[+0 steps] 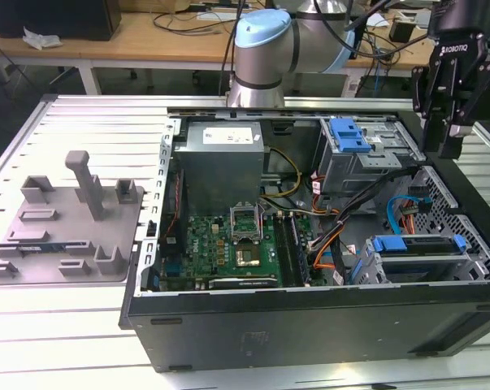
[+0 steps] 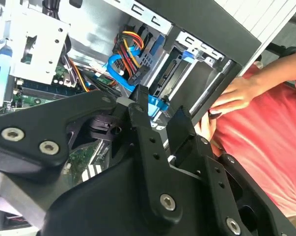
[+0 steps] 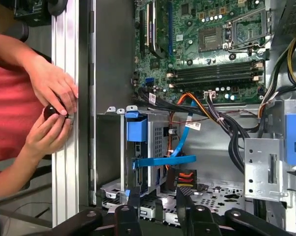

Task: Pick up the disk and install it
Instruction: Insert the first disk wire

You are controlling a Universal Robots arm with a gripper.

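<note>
**Gripper spread and empty, disk sitting in the case's drive bay**

In the exterior view we start at the left, where a grey fixture (image 1: pixel 70 219) with upright posts lies on the slatted tabletop (image 1: pixel 66 341). Beside it lies the open computer case (image 1: pixel 310 325), with a green circuit board (image 1: pixel 228 248) on its floor and a metal cage (image 1: pixel 350 138) with a blue tab further right. Near the case's right corner we find the disk (image 1: pixel 415 258), blue rails along its edges, sitting in a drive bay. Above the case's right edge hangs the gripper (image 1: pixel 446 145), well apart from the disk. In the first wrist view its fingers (image 3: pixel 134 206) stand spread with nothing between them, and a person's hands (image 3: pixel 54 88) at the tabletop's edge pinch a small dark round thing (image 3: pixel 51 112).
</note>
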